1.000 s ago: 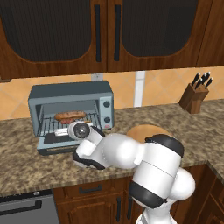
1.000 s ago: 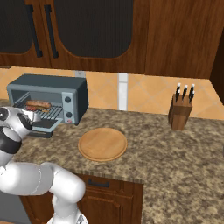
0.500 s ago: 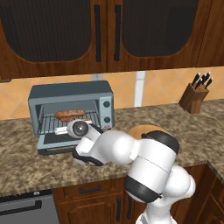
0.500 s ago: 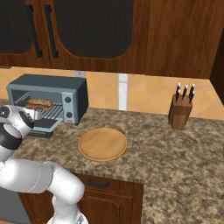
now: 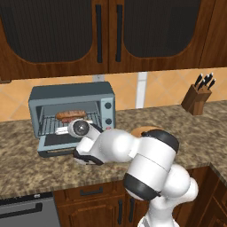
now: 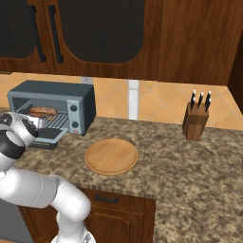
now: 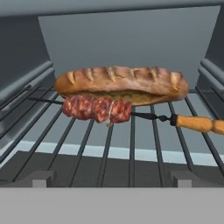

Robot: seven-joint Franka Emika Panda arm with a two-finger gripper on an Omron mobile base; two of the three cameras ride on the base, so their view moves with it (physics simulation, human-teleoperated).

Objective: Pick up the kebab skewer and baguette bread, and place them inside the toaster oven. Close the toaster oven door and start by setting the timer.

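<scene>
The grey-blue toaster oven point(image 5: 71, 95) point(image 6: 52, 90) stands on the counter with its door point(image 5: 55, 144) point(image 6: 47, 137) dropped open. On the wire rack lies the golden-brown baguette bread point(image 7: 122, 81) point(image 5: 71, 115) point(image 6: 42, 111). The kebab skewer point(image 7: 98, 108) rests right in front of the loaf and touches it, its orange handle pointing right. My gripper point(image 5: 71, 129) point(image 6: 33, 130) hovers over the lowered door, facing into the oven. It is open and holds nothing.
Round knobs point(image 5: 107, 113) sit on the oven's right panel. A round wooden board point(image 6: 111, 155) lies on the granite counter to the right. A knife block point(image 6: 196, 121) stands at the far right by the wall. Dark cabinets hang overhead.
My arm's elbow has shifted a little. The hand stays in front of the oven mouth, and the bread and skewer have moved a little deeper into the oven.
</scene>
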